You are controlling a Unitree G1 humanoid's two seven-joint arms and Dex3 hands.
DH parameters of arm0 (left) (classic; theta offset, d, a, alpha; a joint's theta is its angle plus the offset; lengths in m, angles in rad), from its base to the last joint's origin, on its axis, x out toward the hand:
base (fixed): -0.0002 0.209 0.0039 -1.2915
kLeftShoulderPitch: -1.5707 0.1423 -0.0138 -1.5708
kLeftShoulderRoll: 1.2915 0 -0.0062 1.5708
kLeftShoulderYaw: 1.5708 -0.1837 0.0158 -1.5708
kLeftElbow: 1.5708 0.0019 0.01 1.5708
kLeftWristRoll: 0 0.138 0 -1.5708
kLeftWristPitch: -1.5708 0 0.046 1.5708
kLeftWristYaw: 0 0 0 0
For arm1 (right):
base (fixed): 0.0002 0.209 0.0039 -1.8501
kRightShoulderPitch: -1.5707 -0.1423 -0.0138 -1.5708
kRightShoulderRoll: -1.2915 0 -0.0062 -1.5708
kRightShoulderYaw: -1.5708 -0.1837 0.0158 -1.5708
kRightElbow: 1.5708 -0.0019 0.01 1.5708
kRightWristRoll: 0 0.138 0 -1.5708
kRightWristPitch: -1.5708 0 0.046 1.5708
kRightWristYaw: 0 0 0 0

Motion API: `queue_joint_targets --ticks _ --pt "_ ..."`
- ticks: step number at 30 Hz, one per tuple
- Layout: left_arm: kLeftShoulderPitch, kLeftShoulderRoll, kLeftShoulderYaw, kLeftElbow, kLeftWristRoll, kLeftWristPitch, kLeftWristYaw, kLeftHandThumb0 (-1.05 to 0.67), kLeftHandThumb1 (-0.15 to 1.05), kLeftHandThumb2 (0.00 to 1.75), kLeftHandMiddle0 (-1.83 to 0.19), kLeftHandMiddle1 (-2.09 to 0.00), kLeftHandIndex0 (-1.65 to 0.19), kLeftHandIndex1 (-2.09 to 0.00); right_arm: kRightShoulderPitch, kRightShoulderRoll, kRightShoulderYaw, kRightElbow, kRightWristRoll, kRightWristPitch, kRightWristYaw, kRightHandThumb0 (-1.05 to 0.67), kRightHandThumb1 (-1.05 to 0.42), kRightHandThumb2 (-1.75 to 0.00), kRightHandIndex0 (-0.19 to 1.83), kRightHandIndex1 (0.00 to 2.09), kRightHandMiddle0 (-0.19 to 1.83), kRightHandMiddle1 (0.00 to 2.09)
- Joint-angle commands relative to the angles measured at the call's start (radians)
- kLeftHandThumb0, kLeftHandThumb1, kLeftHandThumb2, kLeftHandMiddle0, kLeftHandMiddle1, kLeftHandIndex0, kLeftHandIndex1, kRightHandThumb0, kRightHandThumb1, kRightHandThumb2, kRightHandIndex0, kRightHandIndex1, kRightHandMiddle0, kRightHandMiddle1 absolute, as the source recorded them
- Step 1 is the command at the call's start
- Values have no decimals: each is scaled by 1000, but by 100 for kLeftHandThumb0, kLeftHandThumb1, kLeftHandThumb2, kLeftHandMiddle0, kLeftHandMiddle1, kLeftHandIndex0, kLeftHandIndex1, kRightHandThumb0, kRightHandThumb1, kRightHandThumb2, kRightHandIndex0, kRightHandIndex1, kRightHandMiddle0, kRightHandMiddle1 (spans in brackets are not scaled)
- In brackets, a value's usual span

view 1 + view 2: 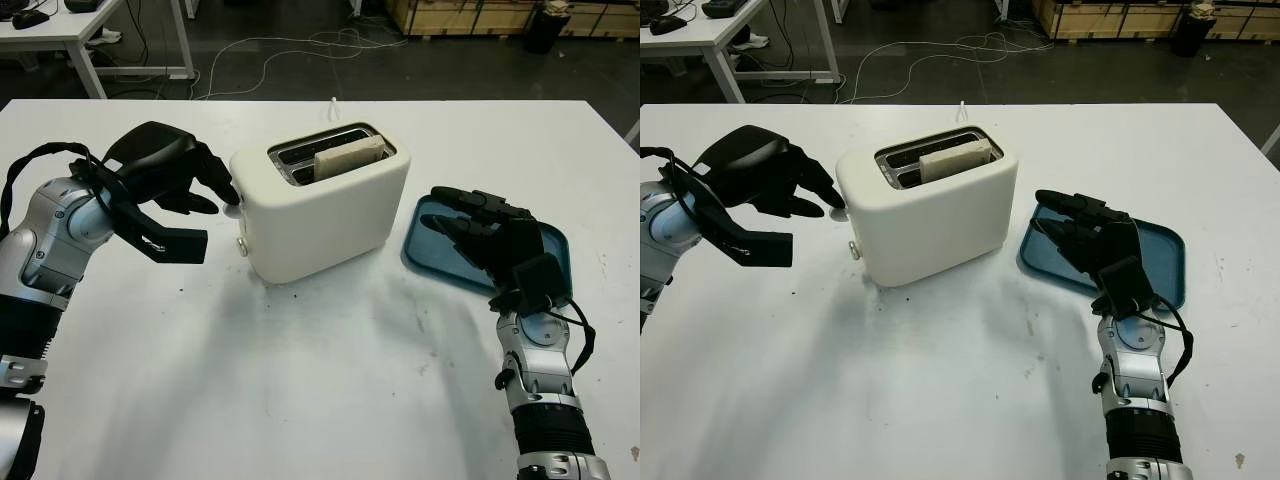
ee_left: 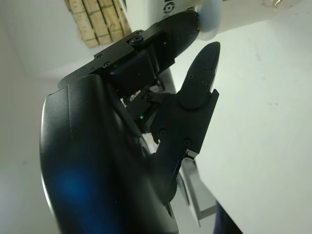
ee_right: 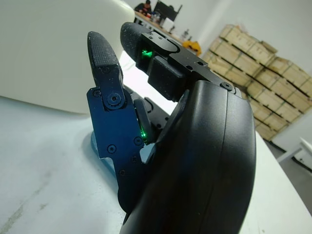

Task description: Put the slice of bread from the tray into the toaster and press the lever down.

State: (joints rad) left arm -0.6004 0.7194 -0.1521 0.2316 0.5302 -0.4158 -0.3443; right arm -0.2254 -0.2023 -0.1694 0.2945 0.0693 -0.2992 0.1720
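1. Cream plastic is what the left hand (image 1: pixel 185 190) is working against: its upper fingers (image 1: pixel 222 186) are reaching to the lever knob (image 1: pixel 233 207) on the toaster's (image 1: pixel 320 215) near-left end, and in the left wrist view one fingertip is sitting right at the pale knob (image 2: pixel 212 22). The fingers are curling around nothing; they are not gripping anything.

2. The slice of bread (image 1: pixel 348 158) is already standing in one of the toaster's slots, its top edge showing above the rim, so pressing the lever looks like the step in hand.

3. To do it well, the fingertip should be bearing on the top of the knob and pushing straight down along the end wall, not inward, since an inward shove would likely be sliding the light toaster across the white worktop (image 1: pixel 300 380).

4. The press should probably be carrying on until the lever latches and the bread sinks; whether it is latching cannot be told from here.

5. The right hand (image 1: pixel 490 235) is hovering open over the near edge of the blue tray (image 1: pixel 555 250), just beside the toaster's right side. It could be bracing the toaster if it starts shifting.
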Motion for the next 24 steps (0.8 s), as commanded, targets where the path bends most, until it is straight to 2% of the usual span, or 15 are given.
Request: queue_joint_targets --ticks 1,5,9,11,12,14,18,20,22,24 --pt "23 -15 -23 2 -6 -20 -1 -23 75 0 -103 -133 -135 -1 6 2 -4 -12 18 6 -2 -48 -90 0 114 0 105 0" --pt "56 -39 -42 13 -11 -30 16 -24 74 0 -102 -134 -134 0 7 1 -4 -11 12 2 -6 -48 -90 0 114 0 104 0" --pt "105 -87 -73 32 -14 3 25 -21 75 1 -100 -135 -130 0 8 1 -8 -6 20 1 -2 -48 -90 0 114 0 104 0" --pt "137 -127 -92 48 -1 27 50 -20 78 1 -100 -118 -128 0 10 -1 -10 -6 17 4 -4 -48 -90 0 113 0 105 0" --pt "157 -156 -106 69 14 34 84 -19 78 1 -100 -113 -128 0 11 -2 -10 -7 17 7 -3 -48 -90 0 113 0 105 1" --pt "188 -207 -137 118 46 42 158 -16 78 0 -98 -117 -127 0 15 -4 -12 -11 19 11 -1 -48 -90 0 113 0 105 1" --pt "236 -313 -216 269 105 78 302 -20 84 2 -88 -117 -121 0 21 -13 -16 -9 15 6 4 -47 -90 0 114 0 105 0" --pt "247 -337 -238 302 112 105 330 -20 87 1 -87 -104 -119 0 20 -16 -17 -4 16 0 9 -48 -91 0 114 0 105 0" --pt "257 -346 -251 302 112 142 327 -22 90 1 -89 -82 -116 0 19 -18 -18 1 18 -3 13 -48 -91 0 113 0 105 0" --pt "265 -345 -255 300 108 149 333 -23 91 1 -92 -73 -115 -1 18 -18 -19 4 24 -1 20 -49 -91 0 113 0 105 0"
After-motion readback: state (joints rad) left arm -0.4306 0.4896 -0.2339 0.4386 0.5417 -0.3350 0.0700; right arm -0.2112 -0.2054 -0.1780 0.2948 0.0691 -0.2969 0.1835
